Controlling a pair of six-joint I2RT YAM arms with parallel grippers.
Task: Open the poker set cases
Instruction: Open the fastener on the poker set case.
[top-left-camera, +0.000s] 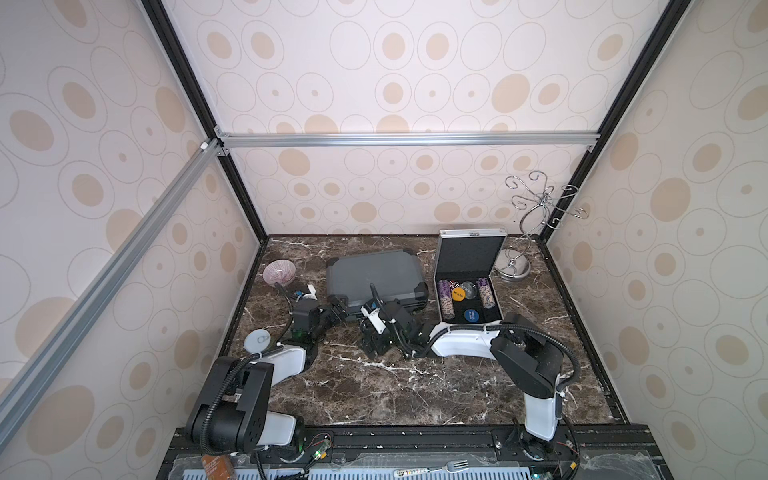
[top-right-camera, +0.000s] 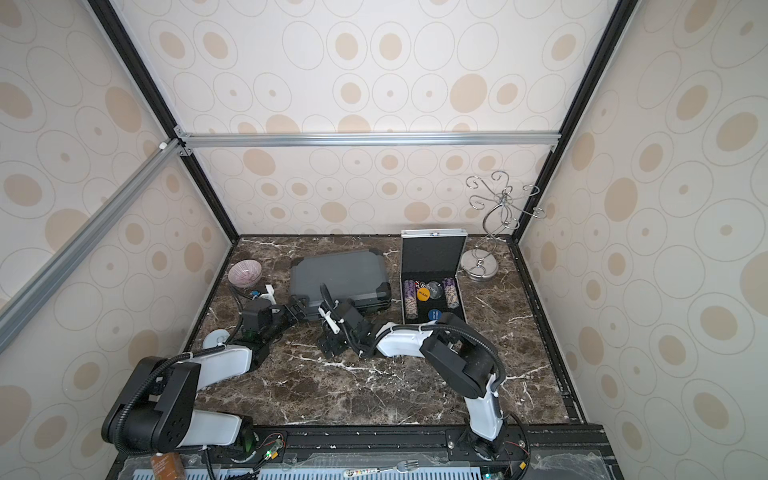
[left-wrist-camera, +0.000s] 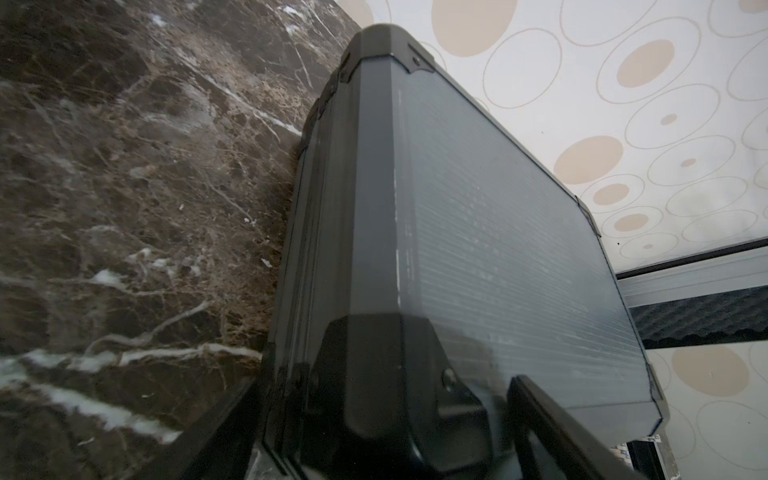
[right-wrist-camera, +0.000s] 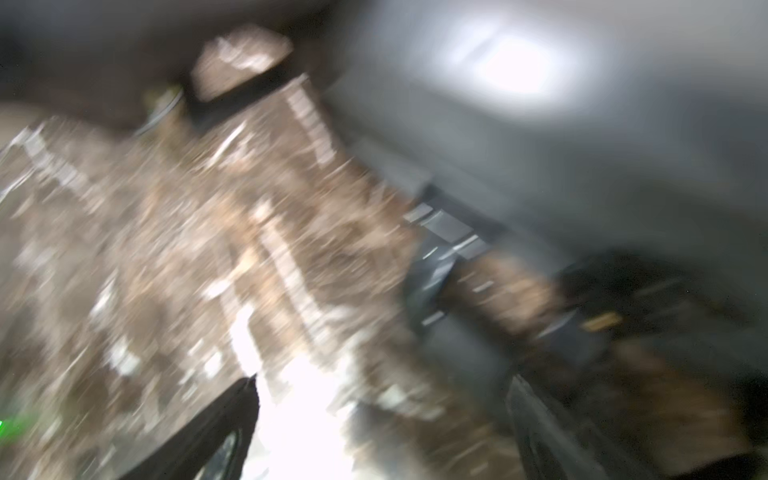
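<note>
1. The jaws of both grippers are spread apart and nothing is held. In both top views the left gripper is seen at the near left corner of the dark grey case. The right gripper is seen over the bare marble table, just near of that case.
2. In both top views the dark grey case is shown lying flat and shut, at the middle of the table.
3. To its right, apart from it, the silver case is shown open. Its lid is raised upright at the far side, and poker chips are racked in its black-lined base.
4. A pink bowl is placed far left, a wire stand in the far right corner, and a white disc beside the left arm.
5. The left wrist view is filled by the shut dark grey case, with its ribbed lid and a black corner cap closest. One of the fingers is seen over that corner; contact cannot be told.
6. The right wrist view is heavily blurred. Two dark fingers are made out wide apart, with table and part of the dark grey case's handle between them.
</note>
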